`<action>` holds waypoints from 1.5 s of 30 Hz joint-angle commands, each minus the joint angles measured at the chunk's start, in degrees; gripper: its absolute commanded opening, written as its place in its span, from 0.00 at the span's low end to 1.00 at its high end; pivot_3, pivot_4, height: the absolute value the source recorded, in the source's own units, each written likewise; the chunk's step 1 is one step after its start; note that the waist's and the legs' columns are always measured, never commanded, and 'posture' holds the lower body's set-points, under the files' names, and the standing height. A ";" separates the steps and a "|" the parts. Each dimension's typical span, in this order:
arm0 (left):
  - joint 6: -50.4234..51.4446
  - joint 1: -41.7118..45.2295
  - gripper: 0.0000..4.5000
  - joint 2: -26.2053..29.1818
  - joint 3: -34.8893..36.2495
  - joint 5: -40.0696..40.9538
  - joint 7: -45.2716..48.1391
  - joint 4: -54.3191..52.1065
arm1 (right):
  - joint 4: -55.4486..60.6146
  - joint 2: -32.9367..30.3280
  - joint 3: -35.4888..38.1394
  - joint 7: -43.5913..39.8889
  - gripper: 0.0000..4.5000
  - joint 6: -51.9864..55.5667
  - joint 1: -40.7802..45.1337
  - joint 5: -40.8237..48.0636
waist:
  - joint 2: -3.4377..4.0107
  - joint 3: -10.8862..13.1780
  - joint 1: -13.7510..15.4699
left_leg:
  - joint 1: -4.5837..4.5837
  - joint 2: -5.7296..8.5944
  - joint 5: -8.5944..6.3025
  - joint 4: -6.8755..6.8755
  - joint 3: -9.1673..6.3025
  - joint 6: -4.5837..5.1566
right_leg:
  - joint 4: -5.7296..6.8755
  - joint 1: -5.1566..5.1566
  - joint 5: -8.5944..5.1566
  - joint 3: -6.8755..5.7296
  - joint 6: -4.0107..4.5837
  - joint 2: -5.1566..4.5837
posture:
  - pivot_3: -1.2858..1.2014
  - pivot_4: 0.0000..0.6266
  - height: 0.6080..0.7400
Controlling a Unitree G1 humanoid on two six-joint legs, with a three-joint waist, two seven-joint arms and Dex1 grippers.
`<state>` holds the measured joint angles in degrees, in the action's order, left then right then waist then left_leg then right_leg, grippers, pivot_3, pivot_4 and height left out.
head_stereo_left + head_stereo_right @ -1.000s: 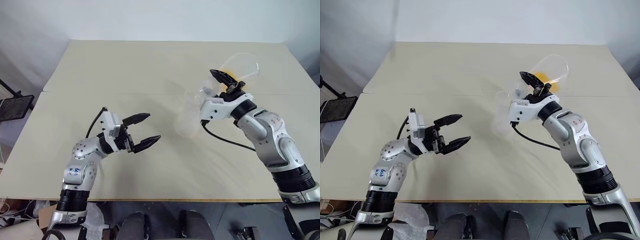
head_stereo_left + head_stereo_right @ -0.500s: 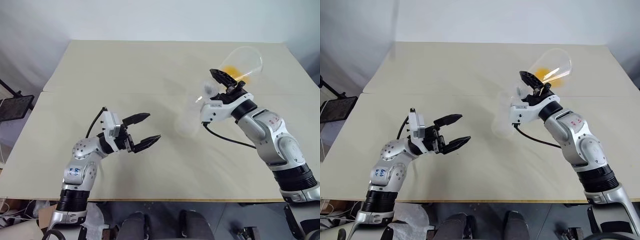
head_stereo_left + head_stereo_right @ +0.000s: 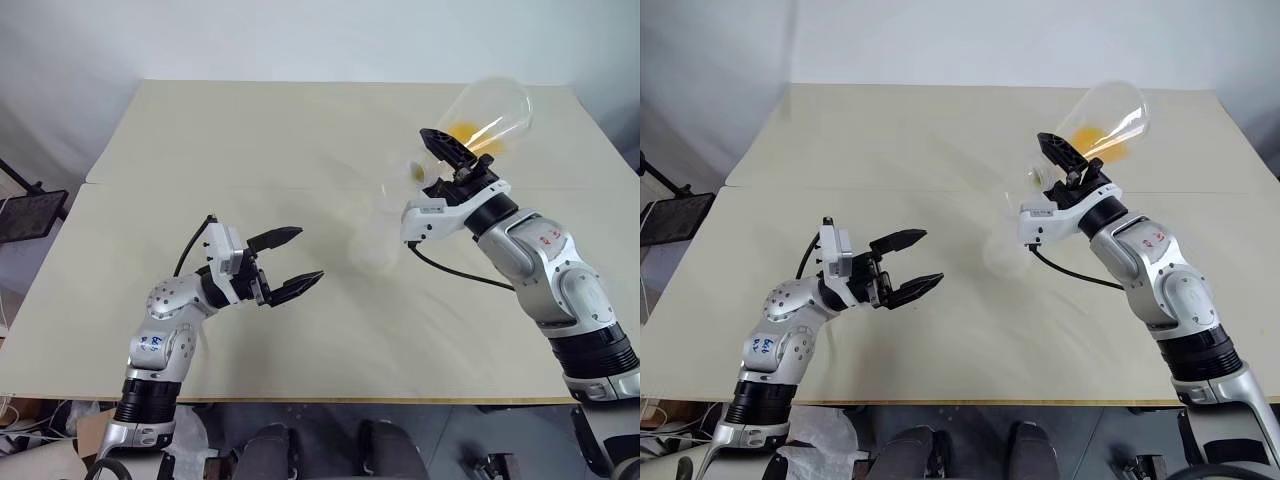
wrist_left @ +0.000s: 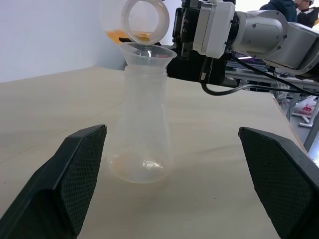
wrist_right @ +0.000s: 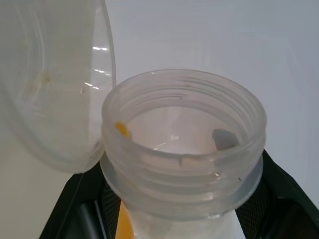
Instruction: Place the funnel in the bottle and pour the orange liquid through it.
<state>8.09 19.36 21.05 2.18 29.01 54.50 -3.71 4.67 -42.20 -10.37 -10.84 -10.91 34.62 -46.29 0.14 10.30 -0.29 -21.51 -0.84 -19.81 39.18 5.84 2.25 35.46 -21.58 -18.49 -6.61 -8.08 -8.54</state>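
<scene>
— Orange liquid [image 3: 463,133]: where does it sit at this moment?

— Pooled in the belly of the clear conical flask [image 3: 489,114], which the right gripper [image 3: 447,160] clamps by its threaded neck. The flask is tipped well over, base raised toward the far side of the table, mouth aimed down at the funnel. In the right wrist view the threaded mouth [image 5: 183,144] faces the camera, with a dab of orange on its inner wall and more orange showing lower down at the neck.

— And the funnel?

— The clear funnel [image 4: 148,52] stands in the neck of the frosted bottle [image 4: 142,130], flared rim up. The flask's open mouth hangs just above and behind that rim in the left wrist view; I cannot tell whether they touch.

— Where is the bottle?

— Upright on the beige table [image 3: 250,140], near the middle, between the two arms and close under the right gripper. A faint orange tint lies along its bottom edge. From the head views it shows as a pale translucent shape [image 3: 377,232].

— The left gripper?

— The left gripper [image 3: 292,262] has its two black fingers spread wide and holds nothing. It hovers above the table, pointing toward the bottle but well apart from it; in its own wrist view a finger [image 4: 65,179] stands at each side with the bottle framed between them.
</scene>
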 commanded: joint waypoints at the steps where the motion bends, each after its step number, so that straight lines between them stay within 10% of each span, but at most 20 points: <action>1: -0.62 -0.36 1.00 -0.24 0.02 0.38 -0.35 -1.95 | 1.23 -1.28 2.53 1.48 0.55 -0.41 1.52 -0.65 | 0.00 0.00 0.00 | 0.00 0.00 0.00 0.00 0.00 0.00 | 0.00 0.00 0.00 0.00 0.00 0.00 | 0.52 0.24 1.00; 45: -0.65 -0.74 1.00 -0.35 0.12 0.60 -0.94 -2.68 | -3.46 -2.16 1.77 5.86 0.55 -3.13 1.32 -3.93 | 0.00 0.00 -0.02 | -0.01 -0.01 0.01 0.00 0.00 -0.01 | -0.01 0.00 0.00 0.00 0.00 0.00 | 0.52 0.24 1.00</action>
<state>8.10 19.17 20.90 2.18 29.03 53.79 -4.02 -0.06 -43.73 -10.37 -6.34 -13.77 34.59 -50.39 0.14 10.30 -0.32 -21.52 -0.85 -19.80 39.18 5.83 2.24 35.45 -21.58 -18.49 -6.61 -8.08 -8.54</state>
